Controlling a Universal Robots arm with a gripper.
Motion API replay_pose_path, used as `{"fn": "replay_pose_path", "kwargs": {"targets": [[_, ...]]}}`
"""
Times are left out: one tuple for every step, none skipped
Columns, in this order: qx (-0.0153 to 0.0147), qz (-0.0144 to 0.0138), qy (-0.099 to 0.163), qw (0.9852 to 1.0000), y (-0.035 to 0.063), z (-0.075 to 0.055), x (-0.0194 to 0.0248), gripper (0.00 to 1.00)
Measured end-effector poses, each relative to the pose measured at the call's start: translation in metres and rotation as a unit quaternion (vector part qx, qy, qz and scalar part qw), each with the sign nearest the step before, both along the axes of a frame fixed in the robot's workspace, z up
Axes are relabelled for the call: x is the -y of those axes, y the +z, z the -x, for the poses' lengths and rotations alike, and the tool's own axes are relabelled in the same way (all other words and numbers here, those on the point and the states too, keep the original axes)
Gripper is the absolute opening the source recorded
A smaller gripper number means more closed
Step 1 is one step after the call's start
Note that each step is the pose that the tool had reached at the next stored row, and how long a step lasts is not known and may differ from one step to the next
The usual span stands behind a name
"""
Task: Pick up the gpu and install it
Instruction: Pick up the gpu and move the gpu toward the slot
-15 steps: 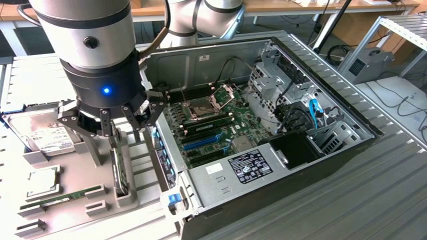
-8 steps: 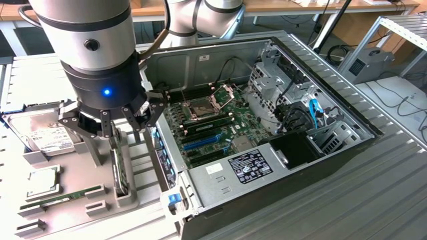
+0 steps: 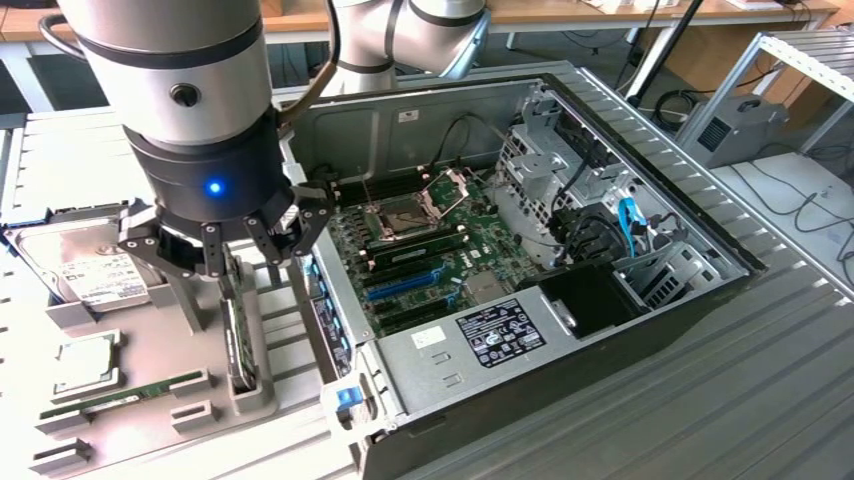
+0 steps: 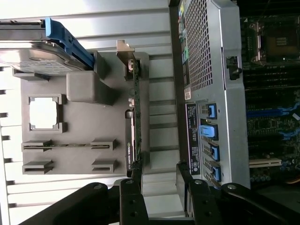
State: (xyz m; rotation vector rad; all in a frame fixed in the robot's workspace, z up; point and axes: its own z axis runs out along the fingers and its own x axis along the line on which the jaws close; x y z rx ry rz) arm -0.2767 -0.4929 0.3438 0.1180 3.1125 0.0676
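Observation:
The gpu point(image 3: 242, 345) stands on its edge in a slot of the grey holder tray point(image 3: 160, 330), to the exterior view's left of the open computer case. In the wrist view the gpu point(image 4: 133, 117) shows as a thin dark card edge with its silver bracket point(image 4: 124, 52) at one end. My gripper point(image 3: 240, 262) hangs just above the card's upper edge and is open, with nothing held. Its black fingers point(image 4: 133, 199) stand apart in the wrist view, and the card's near end lies close to one of them.
The open computer case point(image 3: 694, 250) lies to the exterior view's right, with the motherboard and its blue slots point(image 3: 400, 285) exposed. On the tray sit a hard drive point(image 3: 94, 272), a processor chip point(image 3: 84, 365) and a green memory stick point(image 3: 127, 393). The case's rear wall point(image 4: 211, 93) runs close beside the tray.

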Motion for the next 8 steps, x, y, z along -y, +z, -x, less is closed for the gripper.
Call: {"fn": "replay_pose_path", "kwargs": {"targets": [[0.0, 0.0, 0.0, 1.0, -0.0004, 0.0, 0.0, 0.42], [0.0, 0.0, 0.0, 1.0, -0.0009, 0.0, 0.0, 0.42], [0.0, 0.0, 0.0, 1.0, -0.0013, 0.0, 0.0, 0.42], [0.0, 0.0, 0.0, 1.0, -0.0018, 0.0, 0.0, 0.42], [0.0, 0.0, 0.0, 1.0, -0.0022, 0.0, 0.0, 0.42], [0.0, 0.0, 0.0, 1.0, -0.0026, 0.0, 0.0, 0.42], [0.0, 0.0, 0.0, 1.0, -0.0029, 0.0, 0.0, 0.42], [0.0, 0.0, 0.0, 1.0, -0.0033, 0.0, 0.0, 0.42]]}}
